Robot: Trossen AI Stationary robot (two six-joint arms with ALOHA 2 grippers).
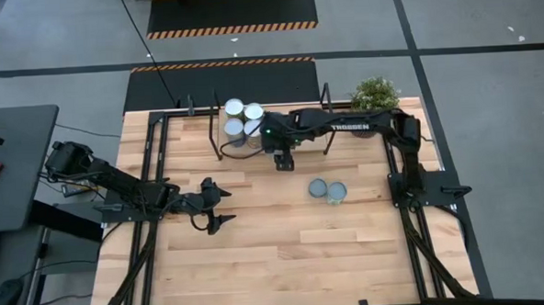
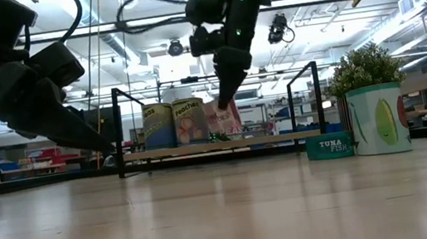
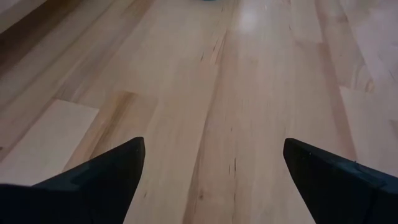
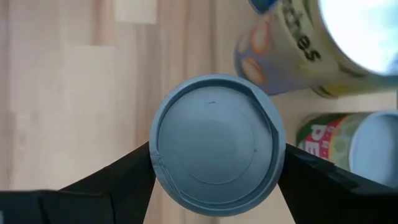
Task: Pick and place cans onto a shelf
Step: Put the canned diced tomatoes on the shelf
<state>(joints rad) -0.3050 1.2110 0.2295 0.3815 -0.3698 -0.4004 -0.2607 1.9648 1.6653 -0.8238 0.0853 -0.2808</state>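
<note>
- Four cans [image 1: 241, 120] stand clustered on the shelf [image 1: 189, 138], toward 11 o'clock on the bench [image 1: 286, 253] in the high view.
- Right gripper [image 1: 283, 161] sits just off the cluster at its 4 o'clock; the right wrist view shows both fingers [image 4: 118, 180] pressed against a grey-topped can [image 4: 216, 146], so it is clamped on that can.
- Two further cans [image 1: 328, 190] rest side by side on the bench at about 2 o'clock from centre, well apart from the shelf.
- Left gripper [image 1: 221, 218] lies low at 9 o'clock, fingers spread wide, holding nothing.
- Potted plant [image 1: 374, 96] stands at the 1 o'clock corner.
</note>
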